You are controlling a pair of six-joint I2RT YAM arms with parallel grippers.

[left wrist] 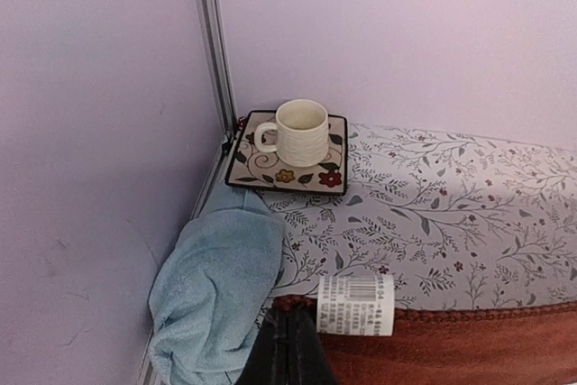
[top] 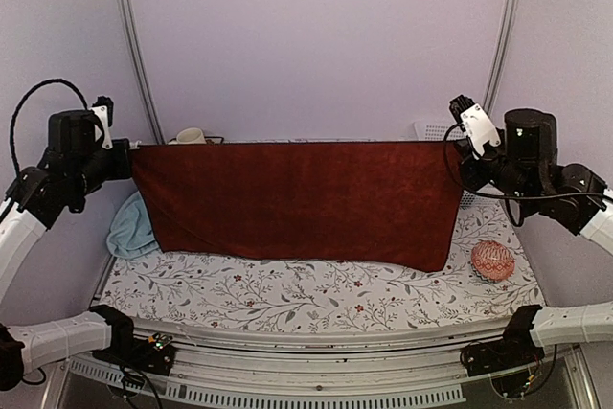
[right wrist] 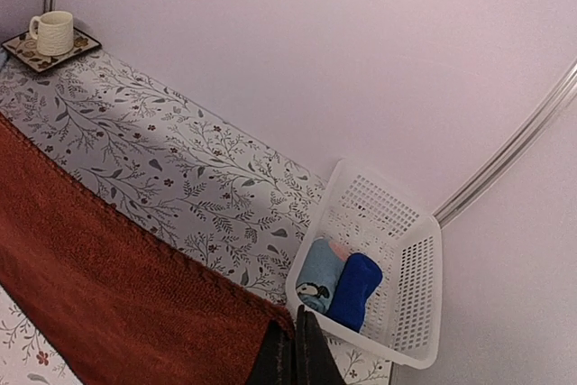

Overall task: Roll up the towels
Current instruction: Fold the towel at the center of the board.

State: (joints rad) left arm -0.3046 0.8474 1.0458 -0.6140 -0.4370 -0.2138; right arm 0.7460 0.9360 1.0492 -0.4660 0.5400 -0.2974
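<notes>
Both arms are up with the red towel (top: 297,198) stretched wide between them, top edge taut, across the back half of the table (top: 287,299).

- left gripper (top: 132,150): fingers pinched together on the towel's top-left corner, right next to the white label (left wrist: 356,306)
- right gripper (top: 450,141): fingers clamped on the top-right corner
- lower edge hangs slanted, lowest toward 4 o'clock (can't tell whether it touches the table)

The light blue towel (top: 131,227) sits crumpled at 9 o'clock against the left wall, partly behind the red one and unrolled.

Other items:
- mug (left wrist: 297,131) on a flowered saucer (left wrist: 261,170) in the 11 o'clock corner
- white basket (right wrist: 397,250) at 2 o'clock, holding a pale blue roll (right wrist: 320,277) and a dark blue roll (right wrist: 356,290) side by side
- patterned ball (top: 492,261) at 4 o'clock, just clear of the towel's lower right corner
</notes>
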